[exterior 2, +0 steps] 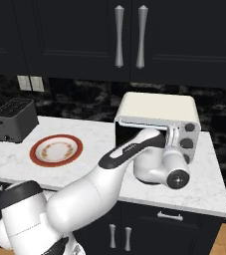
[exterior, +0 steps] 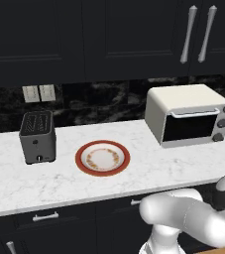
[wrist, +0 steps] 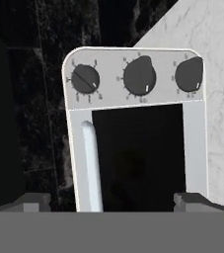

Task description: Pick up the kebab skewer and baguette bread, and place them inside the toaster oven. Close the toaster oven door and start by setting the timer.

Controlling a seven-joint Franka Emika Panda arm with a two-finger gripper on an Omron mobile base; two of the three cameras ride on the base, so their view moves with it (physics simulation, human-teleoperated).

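Observation:
The cream-white toaster oven point(exterior: 178, 101) stands at the right of the counter, and its dark glass door point(exterior: 189, 127) is shut, with the silver handle bar point(exterior: 193, 113) along the top. In the hand view the toaster oven point(wrist: 133, 59) appears rolled on its side. Its three grey knobs point(wrist: 139, 75) run across the top and the handle bar point(wrist: 91, 163) runs down the left. My gripper point(wrist: 112, 202) faces the door point(wrist: 138, 158) from a short distance and is open, with nothing between its fingertips point(wrist: 32, 202). My arm point(exterior 2: 129, 152) reaches toward the oven front. The kebab skewer and baguette bread are out of view.
A red-rimmed plate point(exterior: 79, 158) lies mid-counter with nothing on it. A dark grey slot toaster point(exterior: 37, 136) stands left of it. Dark cabinets with silver handles point(exterior: 197, 32) hang above, and the counter's front edge point(exterior: 84, 201) runs above the drawers.

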